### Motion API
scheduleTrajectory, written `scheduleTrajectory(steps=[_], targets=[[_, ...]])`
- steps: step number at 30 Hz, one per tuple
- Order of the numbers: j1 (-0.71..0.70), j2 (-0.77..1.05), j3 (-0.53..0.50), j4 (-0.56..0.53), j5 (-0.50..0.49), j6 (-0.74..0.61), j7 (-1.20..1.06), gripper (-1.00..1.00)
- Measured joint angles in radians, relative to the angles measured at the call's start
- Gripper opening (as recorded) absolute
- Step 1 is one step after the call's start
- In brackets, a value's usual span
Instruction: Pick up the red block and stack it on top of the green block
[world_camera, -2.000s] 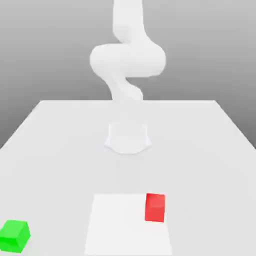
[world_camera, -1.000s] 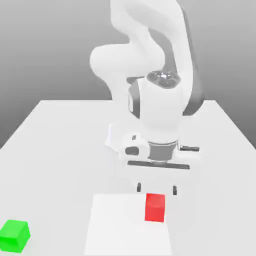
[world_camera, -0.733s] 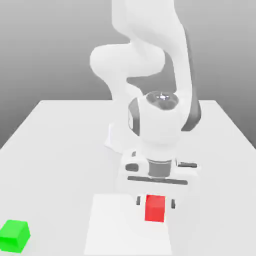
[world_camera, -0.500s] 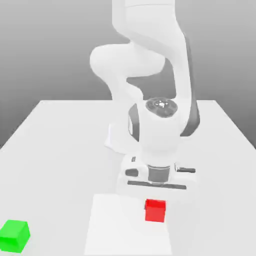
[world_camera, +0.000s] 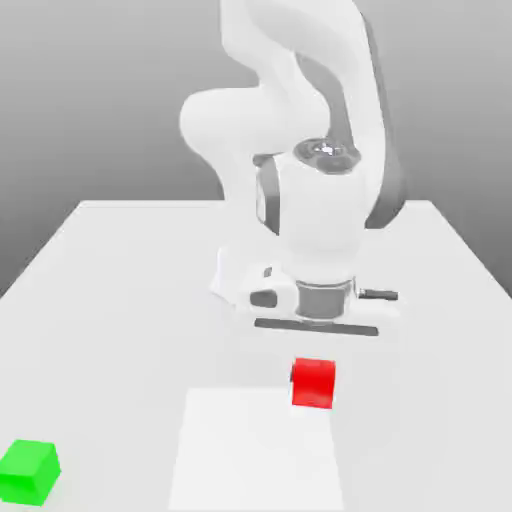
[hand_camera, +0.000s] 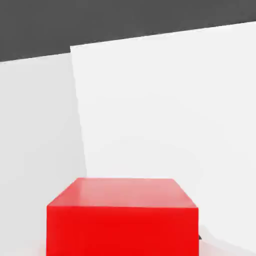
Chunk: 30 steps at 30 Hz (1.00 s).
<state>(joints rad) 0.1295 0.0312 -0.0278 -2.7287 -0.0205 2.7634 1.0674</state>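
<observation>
The red block (world_camera: 314, 384) hangs a little above the table, just under my hand, with my gripper (world_camera: 315, 368) shut on it. The block covers the fingertips in the exterior view. In the hand view the red block (hand_camera: 122, 218) sits close up, its top face and one side showing. The green block (world_camera: 29, 471) rests on the table near the front edge at the exterior view's left, far from the gripper.
A brighter white square patch (world_camera: 255, 455) lies on the white table (world_camera: 120, 300) right below the lifted block; the hand view looks down on the patch (hand_camera: 165, 110). The arm's base (world_camera: 238, 275) stands behind the hand, mid-table.
The hand came down over the red block, shut on it, and has risen again with the block off the white patch. The green block has not moved.
</observation>
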Motion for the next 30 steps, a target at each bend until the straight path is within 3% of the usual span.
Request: scheduleTrajectory(steps=[11,24,28,29,30], targets=[[-0.195,0.082,-0.089,0.193,-0.007,-0.107,-0.240,-1.00],[-0.417,0.204,-0.187,0.422,0.103,-0.228,-0.613,-1.00],[-0.459,0.317,-0.166,0.448,0.155,-0.145,-0.676,-1.00],[-0.467,0.348,-0.158,0.451,0.167,-0.117,-0.685,1.00],[-0.467,0.348,-0.158,0.451,0.167,-0.117,-0.685,1.00]])
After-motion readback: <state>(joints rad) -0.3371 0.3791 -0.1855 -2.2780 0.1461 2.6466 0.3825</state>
